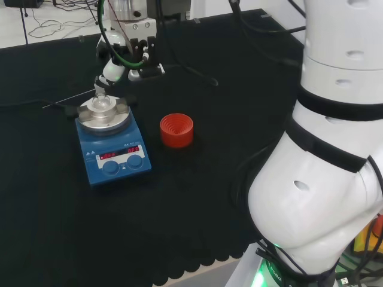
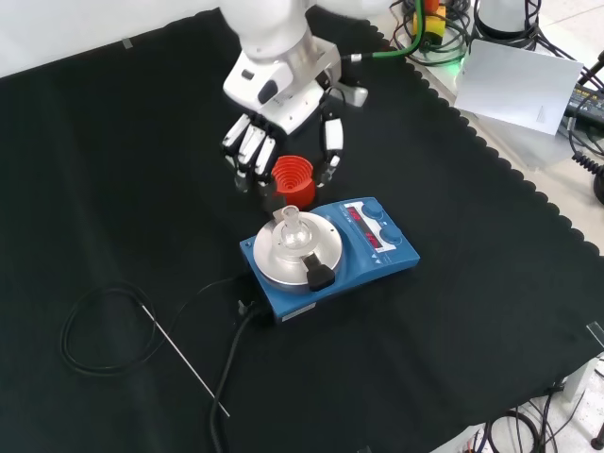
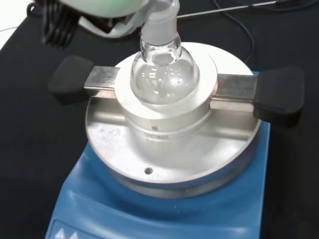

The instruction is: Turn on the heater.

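Note:
The blue heater (image 1: 114,156) (image 2: 335,250) (image 3: 164,209) stands left of centre in the head view. Its round metal plate carries a block with two black-tipped handles. A small clear round flask (image 1: 100,103) (image 2: 292,226) (image 3: 162,69) sits in that block. On the heater's front panel (image 1: 119,154) red digits glow above two blue knobs (image 1: 135,160) (image 2: 380,215). The hand (image 1: 114,69) (image 2: 283,127) (image 3: 99,7) hangs in the air above and behind the heater in the front view. It is open, with relaxed fingers (image 2: 250,151) pointing down and nothing held. It is apart from the knobs.
A red ribbed ring stand (image 1: 176,130) (image 2: 293,175) sits on the cloth beside the heater, under the hand in the front view. A black cable (image 2: 104,335) and a thin metal rod (image 2: 184,363) lie to the heater's left in the front view. The arm's white links (image 1: 335,149) fill the head view's right.

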Robot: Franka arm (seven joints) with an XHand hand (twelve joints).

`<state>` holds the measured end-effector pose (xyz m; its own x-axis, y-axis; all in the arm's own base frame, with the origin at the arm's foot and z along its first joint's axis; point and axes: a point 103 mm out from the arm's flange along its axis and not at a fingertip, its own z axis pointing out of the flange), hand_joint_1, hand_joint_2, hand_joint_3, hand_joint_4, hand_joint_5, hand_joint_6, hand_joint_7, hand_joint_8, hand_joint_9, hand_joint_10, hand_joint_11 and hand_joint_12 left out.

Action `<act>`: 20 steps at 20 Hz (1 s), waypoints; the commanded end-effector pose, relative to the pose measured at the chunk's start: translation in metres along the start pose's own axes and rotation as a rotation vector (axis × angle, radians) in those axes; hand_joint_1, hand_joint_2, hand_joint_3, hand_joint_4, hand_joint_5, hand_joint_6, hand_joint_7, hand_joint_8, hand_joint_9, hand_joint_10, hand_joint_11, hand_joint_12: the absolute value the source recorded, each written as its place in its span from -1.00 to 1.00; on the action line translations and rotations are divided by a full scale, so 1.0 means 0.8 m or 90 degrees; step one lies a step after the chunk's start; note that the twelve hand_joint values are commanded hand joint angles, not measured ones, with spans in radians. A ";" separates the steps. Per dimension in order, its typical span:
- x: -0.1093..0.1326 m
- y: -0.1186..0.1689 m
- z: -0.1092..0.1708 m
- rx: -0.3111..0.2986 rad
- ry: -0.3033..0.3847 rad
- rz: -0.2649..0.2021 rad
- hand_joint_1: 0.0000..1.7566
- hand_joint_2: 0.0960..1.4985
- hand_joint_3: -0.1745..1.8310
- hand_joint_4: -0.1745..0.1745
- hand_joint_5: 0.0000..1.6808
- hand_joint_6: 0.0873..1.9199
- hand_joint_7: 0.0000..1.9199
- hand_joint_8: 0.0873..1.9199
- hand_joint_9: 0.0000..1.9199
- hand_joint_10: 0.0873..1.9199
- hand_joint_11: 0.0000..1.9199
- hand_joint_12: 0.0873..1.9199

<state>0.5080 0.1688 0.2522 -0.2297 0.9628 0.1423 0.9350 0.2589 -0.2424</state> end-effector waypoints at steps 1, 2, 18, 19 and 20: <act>0.007 -0.056 -0.012 -0.034 -0.001 0.029 -0.01 -0.25 -0.25 -0.30 -0.34 -0.28 -0.77 -0.32 -0.49 -0.33 -0.91 0.47; 0.007 -0.062 -0.011 -0.035 0.001 0.031 -0.01 -0.25 -0.25 -0.30 -0.34 -0.28 -0.77 -0.32 -0.49 -0.33 -0.91 0.47; 0.019 -0.171 0.047 0.022 -0.004 0.059 0.07 -0.21 -0.19 -0.36 -0.34 -0.33 -0.38 -0.24 -0.18 -0.36 -0.64 0.39; 0.018 -0.174 0.051 0.028 -0.002 0.059 0.08 -0.21 -0.18 -0.37 -0.34 -0.33 -0.33 -0.24 -0.15 -0.37 -0.61 0.37; 0.018 -0.176 0.056 0.036 0.000 0.059 0.09 -0.21 -0.17 -0.38 -0.33 -0.33 -0.26 -0.22 -0.10 -0.37 -0.56 0.36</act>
<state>0.3749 0.1475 0.2522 -0.1455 0.9823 0.1179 0.9446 0.1734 -0.2788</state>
